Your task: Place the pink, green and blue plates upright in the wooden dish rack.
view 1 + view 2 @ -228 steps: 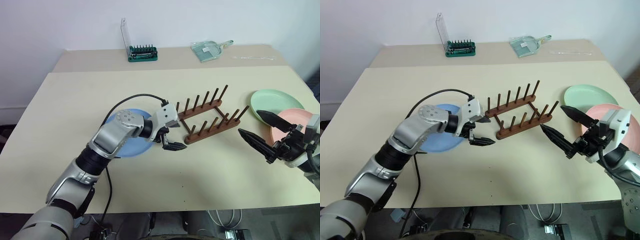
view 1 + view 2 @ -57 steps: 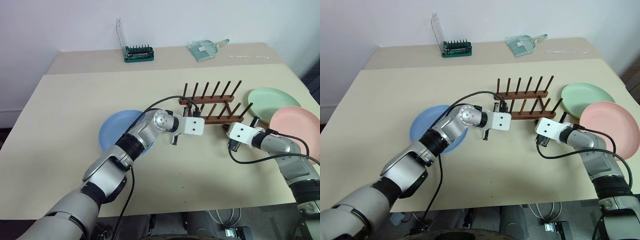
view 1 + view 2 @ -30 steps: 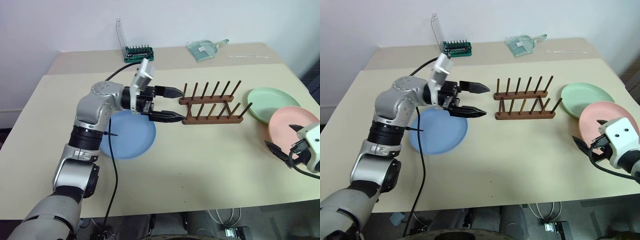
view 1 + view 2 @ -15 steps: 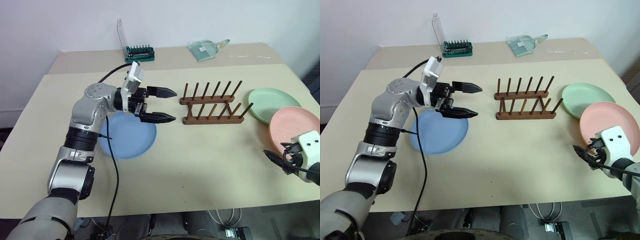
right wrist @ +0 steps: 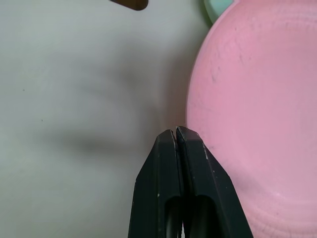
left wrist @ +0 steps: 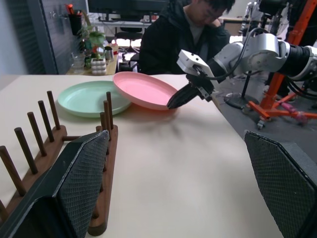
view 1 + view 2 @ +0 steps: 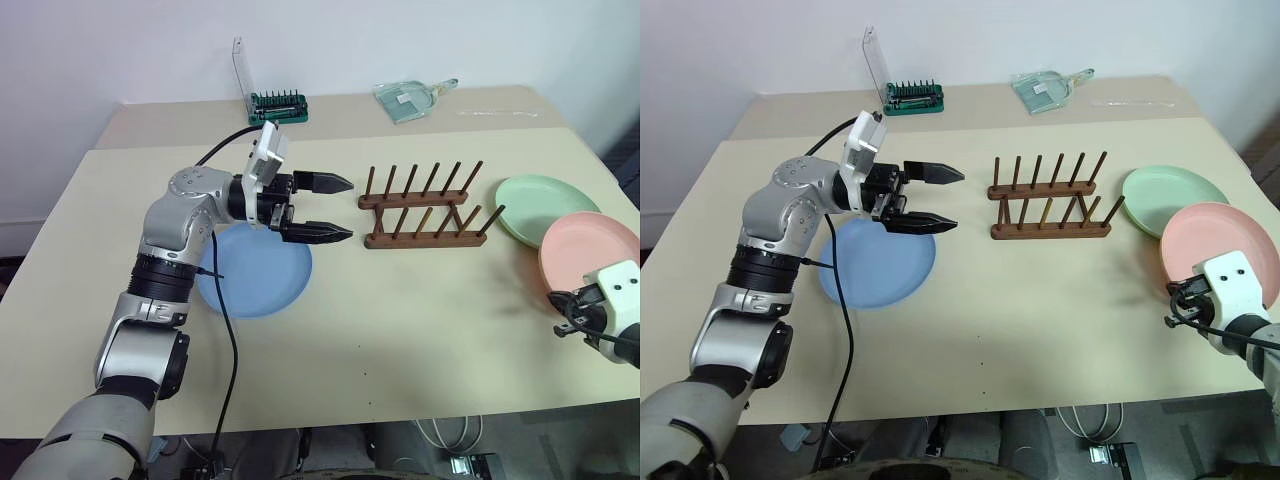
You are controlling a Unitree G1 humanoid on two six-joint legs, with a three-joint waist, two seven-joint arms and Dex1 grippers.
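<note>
Head views: the left gripper (image 7: 335, 209) hangs wide apart above the surface (image 7: 400, 320), between the flat blue plate (image 7: 255, 285) and the empty wooden dish rack (image 7: 425, 212). The green plate (image 7: 545, 205) and pink plate (image 7: 585, 255) lie flat at the right.

Right wrist view: the right gripper (image 5: 176, 134) is pressed together, empty, at the pink plate's rim.

A beige table (image 7: 420, 330) carries the blue plate (image 7: 255, 285), wooden dish rack (image 7: 425, 215), green plate (image 7: 540, 205) and pink plate (image 7: 590, 250).
</note>
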